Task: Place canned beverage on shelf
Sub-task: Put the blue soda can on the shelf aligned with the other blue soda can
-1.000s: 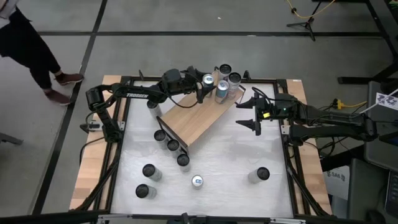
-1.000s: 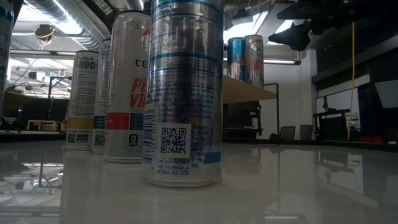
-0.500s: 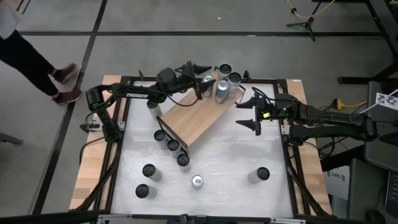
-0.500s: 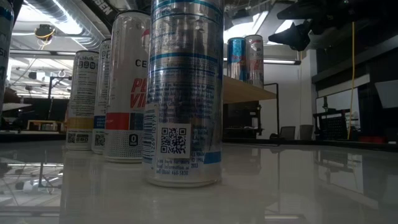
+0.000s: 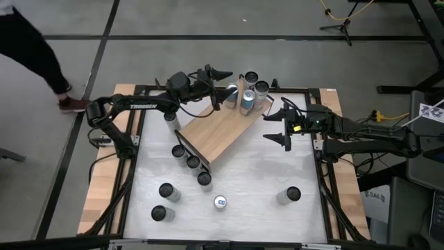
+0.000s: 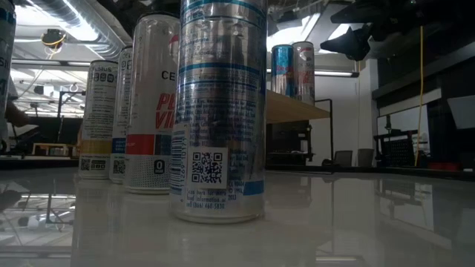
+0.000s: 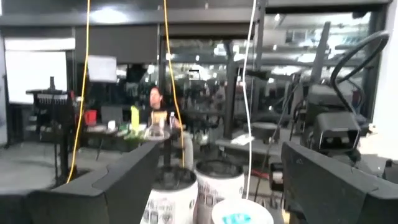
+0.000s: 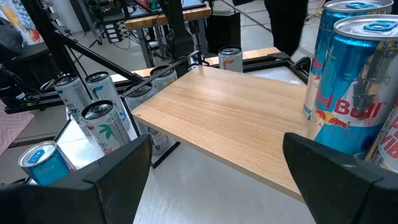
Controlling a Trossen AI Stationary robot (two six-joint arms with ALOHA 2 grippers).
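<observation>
While the shelf point(image 5: 220, 133) lies diagonally across the far half of the white desk point(image 5: 263, 184), four cans stand clustered at its far end: a blue-topped one point(image 5: 248, 99) and another point(image 5: 232, 90) beside it, with two dark-topped cans point(image 5: 261, 88) just behind. The left tool point(image 5: 216, 73) hovers above that far end, next to the cluster, its fingers spread wide and holding nothing (its wrist view looks out across the room, with the can tops low between the two fingers). The right tool point(image 5: 277, 127) waits just off the shelf's right edge, also wide open and empty; its own camera shows the wooden board point(image 8: 236, 118) and two blue cans point(image 8: 367, 81) standing on it. Three cans point(image 5: 192, 162) line the shelf's near-left edge on the desk. More cans stand loose nearer the front: two at the left point(image 5: 165, 191), one blue-topped in the middle point(image 5: 220, 202), one at the right point(image 5: 293, 194). A person's leg point(image 5: 41, 55) shows on the floor beyond the desk's left corner.
</observation>
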